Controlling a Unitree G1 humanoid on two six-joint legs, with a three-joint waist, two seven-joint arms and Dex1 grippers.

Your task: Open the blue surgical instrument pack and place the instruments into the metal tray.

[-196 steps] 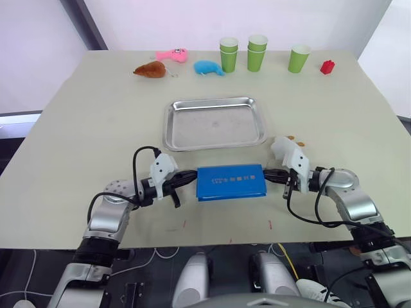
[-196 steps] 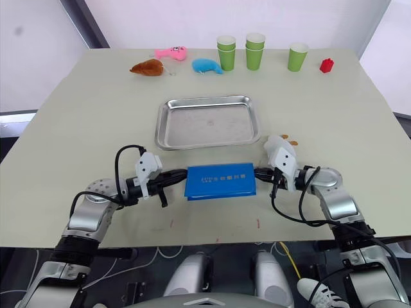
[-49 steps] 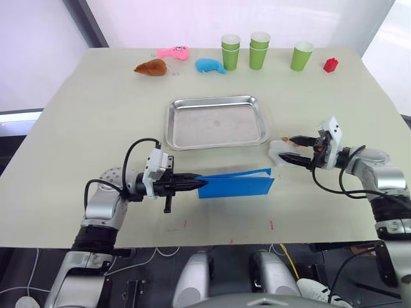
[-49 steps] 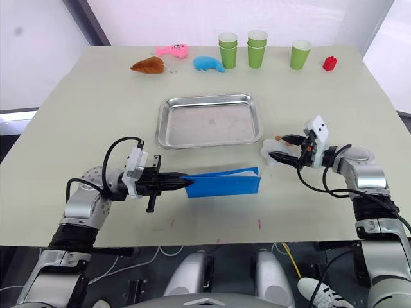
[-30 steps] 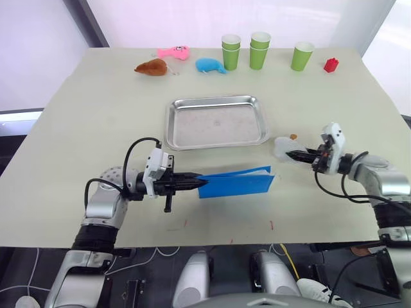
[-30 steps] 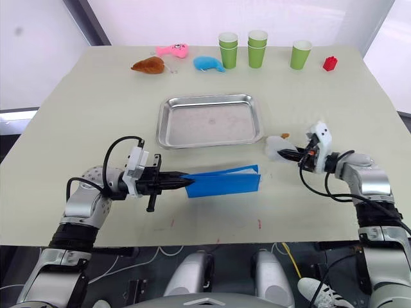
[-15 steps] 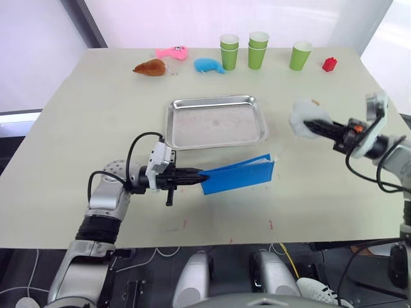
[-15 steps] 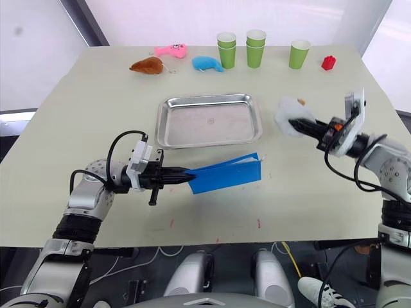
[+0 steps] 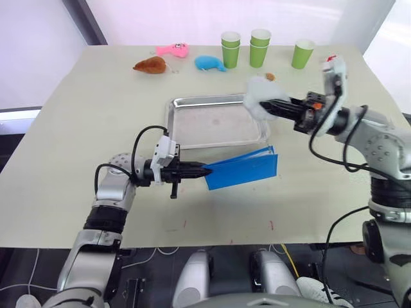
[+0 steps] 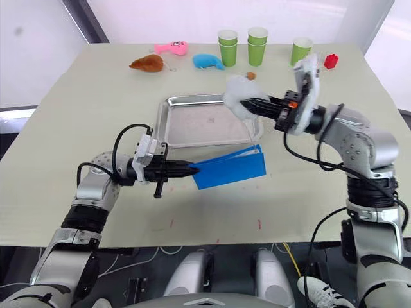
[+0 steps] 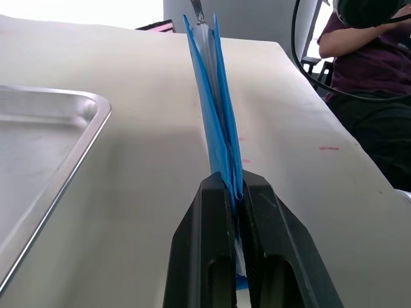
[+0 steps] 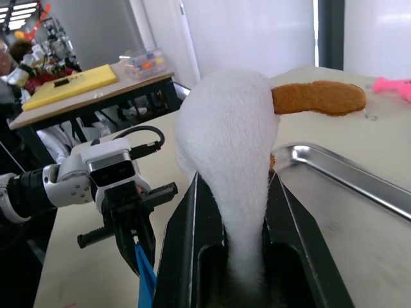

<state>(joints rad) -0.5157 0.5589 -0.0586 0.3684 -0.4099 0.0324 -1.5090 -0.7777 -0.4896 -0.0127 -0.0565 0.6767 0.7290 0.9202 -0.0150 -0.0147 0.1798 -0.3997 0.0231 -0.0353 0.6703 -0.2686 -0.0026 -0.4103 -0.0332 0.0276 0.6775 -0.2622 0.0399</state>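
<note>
- The table (image 9: 77,115) carries everything, its far edge well beyond both grippers.
- The metal tray (image 9: 215,125) lies flat just past the left gripper's fingertips and directly under the right gripper's load.
- The blue surgical instrument pack (image 9: 243,170) sits straight ahead of the left gripper (image 9: 200,171), whose fingers are clamped on its near edge; the pack is tilted up on edge, a pale lining visible between its blue layers, and it lies just beside the tray's near rim.
- The white plush toy (image 9: 260,102), with an orange-brown piece at its top, is pinched between the right gripper's (image 10: 257,104) fingers and hangs over the tray's right end.
- Green cups (image 9: 260,46), a blue plush (image 9: 209,63), a brown plush (image 9: 149,65), a pink toy (image 9: 172,49) and a red block (image 10: 331,61) line the table's far side, well apart from both grippers.
</note>
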